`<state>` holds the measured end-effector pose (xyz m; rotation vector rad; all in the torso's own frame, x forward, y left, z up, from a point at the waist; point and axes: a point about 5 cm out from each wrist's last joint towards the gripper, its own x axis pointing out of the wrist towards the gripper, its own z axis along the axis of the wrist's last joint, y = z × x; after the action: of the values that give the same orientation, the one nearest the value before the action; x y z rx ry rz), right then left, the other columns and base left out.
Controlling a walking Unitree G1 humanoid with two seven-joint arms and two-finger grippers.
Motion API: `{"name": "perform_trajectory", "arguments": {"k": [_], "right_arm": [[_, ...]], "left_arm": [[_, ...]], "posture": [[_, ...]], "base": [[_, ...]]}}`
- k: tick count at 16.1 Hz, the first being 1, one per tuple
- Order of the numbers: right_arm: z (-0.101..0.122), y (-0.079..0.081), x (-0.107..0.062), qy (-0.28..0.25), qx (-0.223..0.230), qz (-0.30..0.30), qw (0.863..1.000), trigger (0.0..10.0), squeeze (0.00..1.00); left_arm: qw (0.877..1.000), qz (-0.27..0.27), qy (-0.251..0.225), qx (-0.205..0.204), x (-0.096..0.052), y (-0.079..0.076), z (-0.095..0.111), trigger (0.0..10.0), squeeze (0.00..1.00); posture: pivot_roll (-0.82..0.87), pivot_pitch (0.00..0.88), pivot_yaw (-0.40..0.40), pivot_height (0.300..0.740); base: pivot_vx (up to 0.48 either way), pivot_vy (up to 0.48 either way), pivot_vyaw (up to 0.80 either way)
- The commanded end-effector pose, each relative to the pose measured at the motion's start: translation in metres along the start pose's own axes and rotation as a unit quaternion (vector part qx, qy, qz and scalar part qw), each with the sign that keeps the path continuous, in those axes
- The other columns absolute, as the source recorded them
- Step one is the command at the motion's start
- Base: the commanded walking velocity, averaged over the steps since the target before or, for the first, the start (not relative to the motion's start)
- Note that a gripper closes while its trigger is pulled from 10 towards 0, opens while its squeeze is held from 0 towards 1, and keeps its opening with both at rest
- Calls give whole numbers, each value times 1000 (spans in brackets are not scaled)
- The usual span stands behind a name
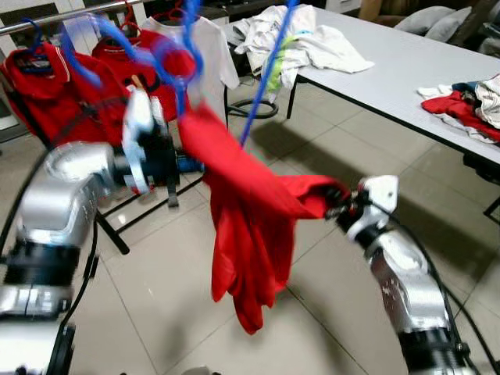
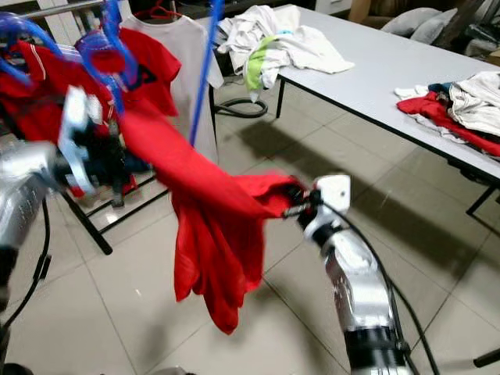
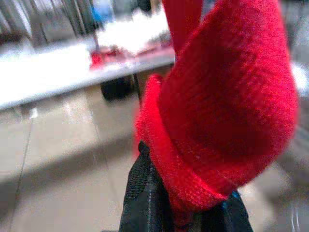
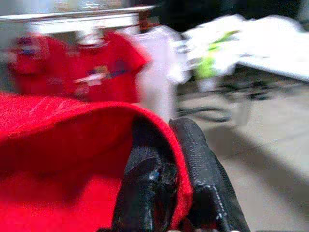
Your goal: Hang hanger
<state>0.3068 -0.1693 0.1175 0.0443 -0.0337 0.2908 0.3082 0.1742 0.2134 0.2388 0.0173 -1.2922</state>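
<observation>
A red shirt hangs in the air between my two grippers, partly on a blue hanger that is blurred by motion. One long blue bar of the hanger slants up behind the cloth. My left gripper is raised at the shirt's upper end, just below the hanger, and its black fingers are shut on a fold of red cloth. My right gripper is lower and to the right. It is shut on the shirt's edge, pinched between its fingertips.
A clothes rack rail stands behind my left arm with red shirts and a white shirt hung on it. A long white table at the right carries piles of clothes. Tiled floor lies below.
</observation>
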Motion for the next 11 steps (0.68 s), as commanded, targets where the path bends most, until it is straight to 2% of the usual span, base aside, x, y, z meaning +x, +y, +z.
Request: {"name": "perform_trajectory", "arguments": {"k": [1,4,5,6,7,9,11], "right_arm": [[12,-14,3,-24,-17,-49,998,0,0],[34,-23,11,-67,-13,-92,993,0,0],[41,-24,14,-87,-2,-100,991,0,0],[43,-24,15,-94,3,-102,990,0,0],[47,-23,19,-102,38,-105,989,0,0],[48,-24,20,-103,70,-109,986,0,0],[48,-25,20,-105,84,-112,985,0,0]], "left_arm": [[999,-16,48,20,6,-10,-13,0,0],[993,6,115,27,13,-23,-48,0,0],[985,26,165,41,13,-25,-65,0,0],[981,38,185,46,13,-25,-72,0,0],[959,66,261,92,5,-26,-93,0,0],[948,88,288,102,3,-28,-101,0,0],[940,112,308,97,2,-29,-109,0,0]], "posture": [[-7,0,41,740],[-8,0,34,740],[-8,0,34,740],[-12,0,35,740],[-16,0,36,740],[-14,0,33,740],[-13,0,32,740]], "base": [[0,0,0],[0,0,0],[0,0,0],[0,0,0],[0,0,0],[0,0,0],[0,0,0]]}}
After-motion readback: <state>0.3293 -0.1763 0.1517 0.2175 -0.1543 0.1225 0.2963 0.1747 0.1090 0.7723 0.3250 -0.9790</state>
